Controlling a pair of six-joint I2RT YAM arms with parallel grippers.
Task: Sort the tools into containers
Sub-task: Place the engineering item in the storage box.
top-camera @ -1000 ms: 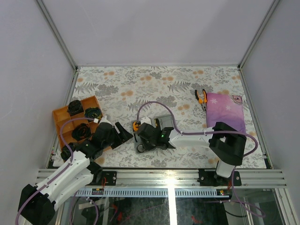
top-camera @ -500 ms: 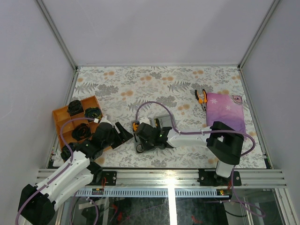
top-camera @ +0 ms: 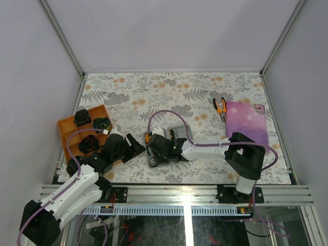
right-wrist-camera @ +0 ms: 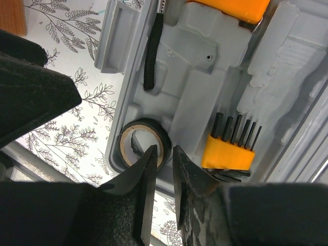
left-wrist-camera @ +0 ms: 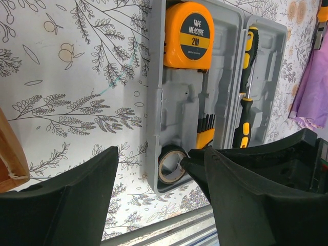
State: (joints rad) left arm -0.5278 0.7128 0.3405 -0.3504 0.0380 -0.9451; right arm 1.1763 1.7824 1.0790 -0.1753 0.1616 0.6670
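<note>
Right end effector (right-wrist-camera: 164, 149) edged left; black tape ring (right-wrist-camera: 146, 123) recessed.

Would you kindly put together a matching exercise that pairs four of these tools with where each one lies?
Things:
1. round orange tape measure
2. small black tape ring
3. orange-and-black-handled pliers
4. black-and-yellow-handled screwdriver

Places (case halves as seen in the left wrist view):
A. on the floral table, beside the purple star-patterned cloth
B. right half of the flat grey plastic tool case
C. top of the case's left half
D. bottom corner of the case's left half

Pairs: 1-C, 2-D, 3-A, 4-B
</note>
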